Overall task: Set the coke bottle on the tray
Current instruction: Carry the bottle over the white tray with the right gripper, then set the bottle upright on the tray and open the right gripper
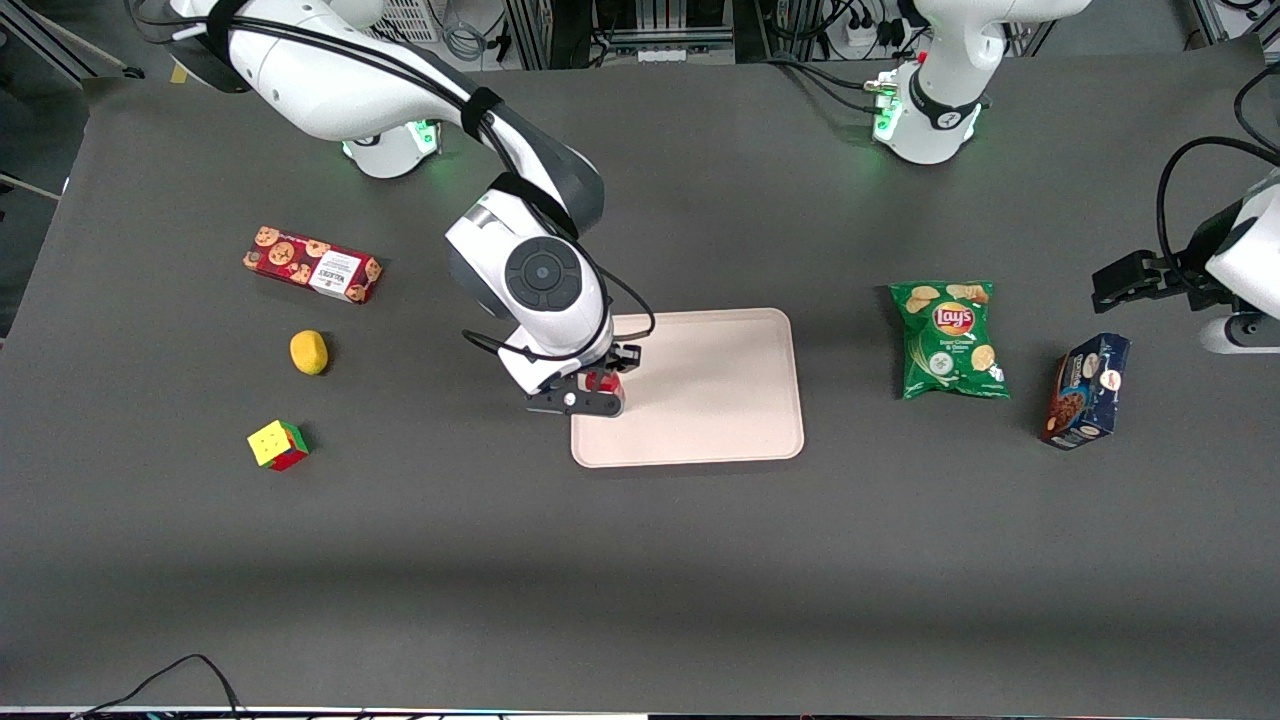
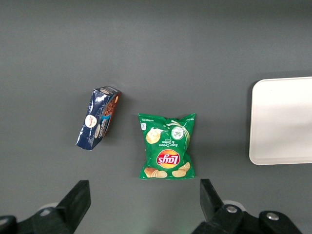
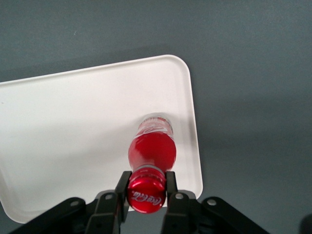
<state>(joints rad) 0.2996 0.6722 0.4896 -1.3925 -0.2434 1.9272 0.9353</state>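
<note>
The bottle (image 3: 151,151) is held upright, long axis vertical, cap up and clear base down over the tray (image 3: 73,126), near the tray's edge toward the working arm's end. It is slim and red, with white script on its red cap. The gripper (image 3: 146,196) jaws are pinched on the cap

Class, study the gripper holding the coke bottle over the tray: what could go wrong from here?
1. The gripper pinches the coke bottle only at its cap, so the bottle could swing or slip.
2. The bottle hangs near the tray rim; released here, this slim, tall bottle might tip onto the table.
</note>
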